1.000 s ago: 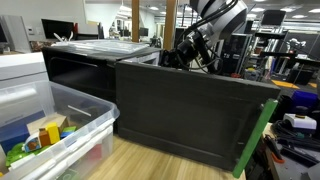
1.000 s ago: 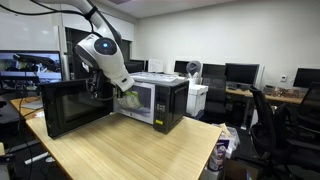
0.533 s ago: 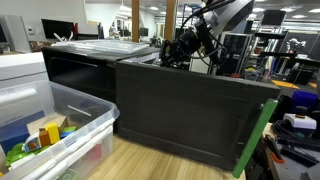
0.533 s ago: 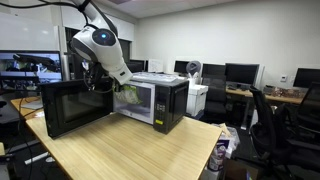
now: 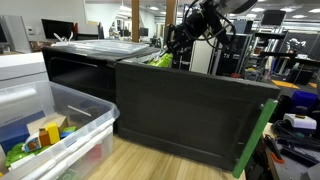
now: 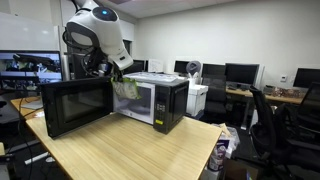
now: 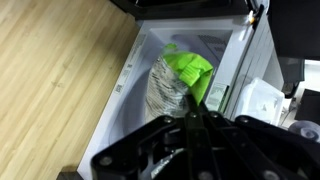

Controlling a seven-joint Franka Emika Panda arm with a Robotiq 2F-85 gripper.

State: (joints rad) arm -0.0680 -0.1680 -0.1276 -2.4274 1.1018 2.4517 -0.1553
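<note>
Wrist view: crinkly green-and-silver bag [image 7: 172, 85]

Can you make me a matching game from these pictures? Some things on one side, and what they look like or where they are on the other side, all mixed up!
Things:
1. bag
2. microwave door
3. bin
4. table

Descriptions:
a. light wood
b. swung open
c. green and silvery, pinched in the gripper
d. clear plastic with colourful things inside

Pairs: 1-c, 2-b, 3-d, 4-a
</note>
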